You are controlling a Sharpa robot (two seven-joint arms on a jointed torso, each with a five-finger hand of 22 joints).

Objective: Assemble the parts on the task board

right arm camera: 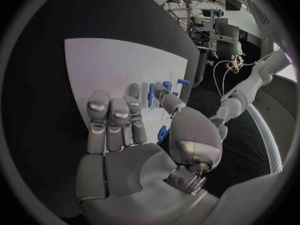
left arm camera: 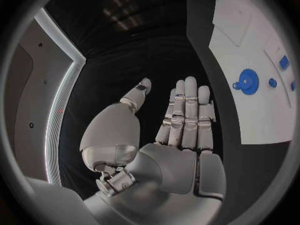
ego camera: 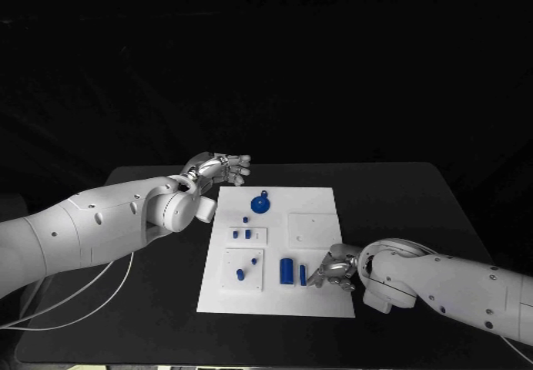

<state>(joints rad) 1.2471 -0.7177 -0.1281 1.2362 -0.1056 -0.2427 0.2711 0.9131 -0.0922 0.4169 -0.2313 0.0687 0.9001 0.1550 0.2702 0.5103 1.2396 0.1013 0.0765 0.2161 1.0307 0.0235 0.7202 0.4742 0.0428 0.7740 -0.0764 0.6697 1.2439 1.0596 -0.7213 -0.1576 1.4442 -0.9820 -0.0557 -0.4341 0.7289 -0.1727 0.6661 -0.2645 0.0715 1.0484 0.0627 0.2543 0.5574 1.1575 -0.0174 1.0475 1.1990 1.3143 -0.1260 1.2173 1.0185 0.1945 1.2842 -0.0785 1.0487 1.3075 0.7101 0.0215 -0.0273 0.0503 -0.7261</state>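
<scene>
With my empty left hand [ego camera: 219, 168] spread at ten o'clock off the white task board [ego camera: 316, 301], my right hand [ego camera: 333, 269] reaches, holding nothing, for the blue cylindrical parts [ego camera: 286, 270] and may topple them.

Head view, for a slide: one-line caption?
Right hand reaches blue parts on the white board; left hand hovers open beside its far corner.

Head camera is looking down from above, taking in the whole board [ego camera: 278, 250]. Wrist cameras are sitting close behind each palm, facing outward; all are sharing the board.
</scene>
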